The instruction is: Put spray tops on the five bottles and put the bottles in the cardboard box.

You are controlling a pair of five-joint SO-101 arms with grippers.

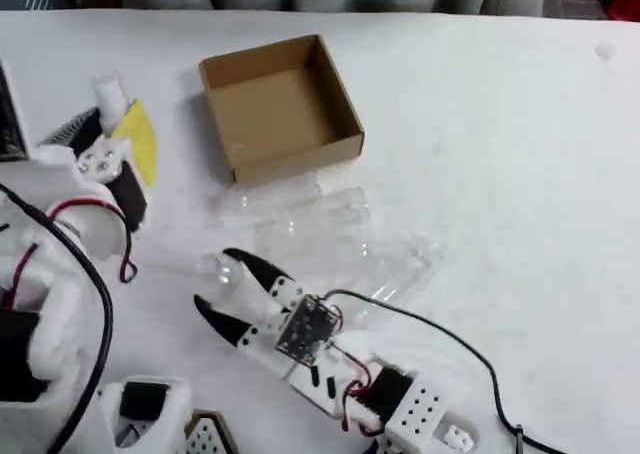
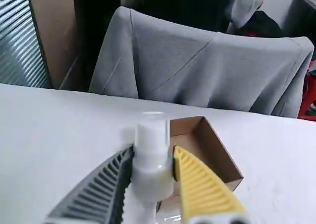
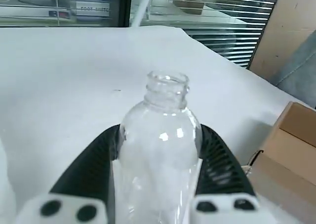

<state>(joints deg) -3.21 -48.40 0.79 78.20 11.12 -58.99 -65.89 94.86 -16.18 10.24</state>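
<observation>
Your left end effector (image 2: 153, 157), one finger ribbed grey and the other yellow, is pinching a white plastic spray top (image 2: 152, 132) by its collar. The nozzle cap stands up above the two fingertips. In the high view this arm sits off to one side of the open-topped brown cardboard box (image 1: 300, 162), near it but not touching.

Your right end effector (image 3: 160, 131), with black ribbed fingers, is pressed against both shoulders of a clear plastic bottle (image 3: 160, 157). The bottle's threaded neck is uncapped and points out past the fingertips. In the high view this arm lies low on the white bench (image 1: 500, 174), on the near side of the box and well clear of its front wall.

Between that end effector and the box, more clear plastic bottles (image 1: 300, 212) lie on their sides on the bench, the closest just beside the box's front wall. They are too transparent against the white surface for you to count. The box stands upright with its brown floor showing.

Beyond the box, past the far edge of the bench, a grey fabric chair back (image 2: 207, 71) faces your left wrist camera.
</observation>
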